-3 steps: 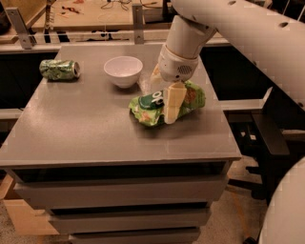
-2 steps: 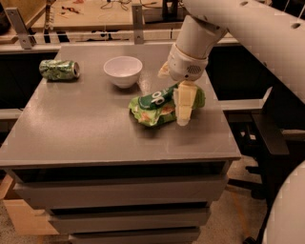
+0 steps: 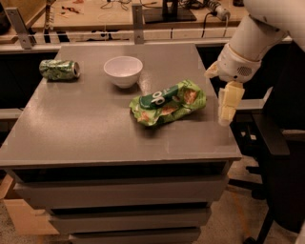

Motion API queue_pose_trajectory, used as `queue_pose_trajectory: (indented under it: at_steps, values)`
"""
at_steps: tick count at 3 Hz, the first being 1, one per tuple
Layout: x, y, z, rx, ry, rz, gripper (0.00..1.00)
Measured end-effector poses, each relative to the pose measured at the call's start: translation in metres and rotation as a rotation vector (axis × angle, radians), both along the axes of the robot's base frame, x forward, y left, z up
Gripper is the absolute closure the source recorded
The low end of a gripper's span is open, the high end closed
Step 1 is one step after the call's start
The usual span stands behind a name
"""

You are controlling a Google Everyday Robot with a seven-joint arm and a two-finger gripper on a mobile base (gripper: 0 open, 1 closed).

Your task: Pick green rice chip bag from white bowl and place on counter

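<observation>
The green rice chip bag (image 3: 167,102) lies flat on the counter (image 3: 90,128), right of centre. It is clear of the white bowl (image 3: 123,70), which stands behind it to the left and looks empty. By the look of it, the placing is done.

The gripper (image 3: 228,102) hangs at the counter's right edge, just beside the bag's right end but apart from it, and it holds nothing. Its jaws are wide open.

If you need to take the bag up again, expect it to be very light and soft. It is thin foil puffed with air, so it will crumple and slide under a pinch rather than resist. The chips inside will break easily, so squeeze gently. The best holds are probably the flat sealed strip at either end, or a raised fold across the middle where the foil already bunches.

The bag's skin is crinkled and shiny light green, with a dark green oval logo and orange-tan patches. The counter is matte grey, flat and rectangular, over a stack of drawers. The bowl is round, glossy and plain, narrowing to a small base. A green patterned soda can (image 3: 59,69) lies on its side near the back left corner, well apart from the bag. A wooden workbench (image 3: 109,12) with cables runs behind.
</observation>
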State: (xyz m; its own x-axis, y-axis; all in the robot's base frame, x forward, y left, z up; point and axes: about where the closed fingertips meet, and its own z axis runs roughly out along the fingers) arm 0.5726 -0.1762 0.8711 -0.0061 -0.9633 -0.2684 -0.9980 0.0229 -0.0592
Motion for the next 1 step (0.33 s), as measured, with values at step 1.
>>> queue_pose_trajectory:
  at_steps: [1]
  values:
    - [-0.0117, -0.0339, 0.0213, -0.027, -0.062, -0.075, 0.00]
